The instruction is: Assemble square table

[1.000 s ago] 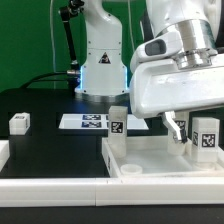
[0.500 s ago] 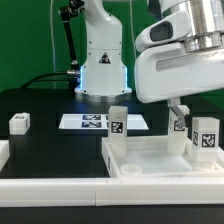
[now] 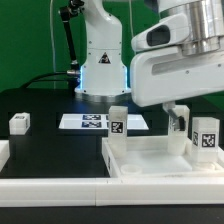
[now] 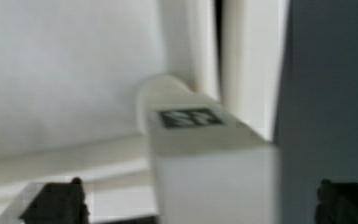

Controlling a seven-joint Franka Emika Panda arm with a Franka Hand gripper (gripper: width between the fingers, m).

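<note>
Pincer [image 4: 202,203] downward, fingers [image 4: 60,200] wide apart (arm [image 3: 180,60] overhead)

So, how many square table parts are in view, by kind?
Tabletop: 1
Legs: 4 (loose leg, centre leg, partly hidden leg, right-edge leg)
Total: 5
</note>
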